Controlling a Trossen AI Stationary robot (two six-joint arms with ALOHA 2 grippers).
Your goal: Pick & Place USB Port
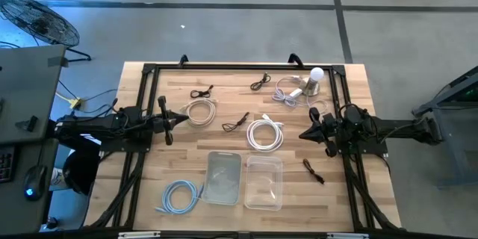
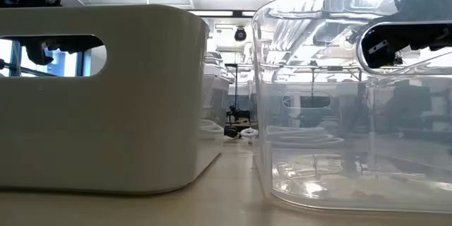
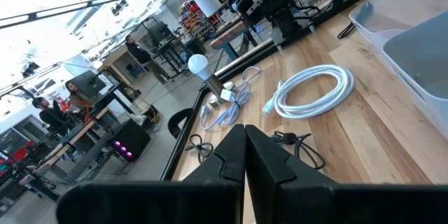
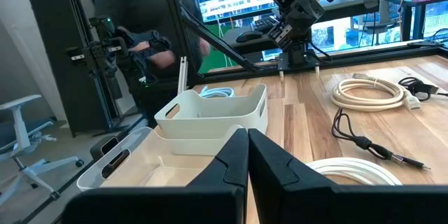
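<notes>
Both arms hover above the table, touching nothing. My left gripper (image 1: pixel 181 119) (image 3: pixel 245 130) is shut and points toward the table's right, beside a cream cable coil (image 1: pixel 200 111). My right gripper (image 1: pixel 302 134) (image 4: pixel 247 134) is shut and points left, next to a white cable coil (image 1: pixel 265 134) (image 3: pixel 311 91). A small white plug block with a pale cable (image 1: pixel 290 91) (image 3: pixel 227 95) lies flat by a white bulb-shaped lamp (image 1: pixel 314 80) (image 3: pixel 198 64) near the far edge. Two bins stand at the near edge: a frosted one (image 1: pixel 222 177) (image 2: pixel 106 99) and a clear one (image 1: pixel 263 182) (image 2: pixel 353 99).
Short black cables lie scattered (image 1: pixel 202 91) (image 1: pixel 260 82) (image 1: pixel 236 122) (image 1: pixel 313 170). A blue cable coil (image 1: pixel 181 196) lies at the near left. A black frame (image 1: pixel 224 66) runs along the table's far edge and sides. A person (image 4: pixel 140 21) stands beyond the table.
</notes>
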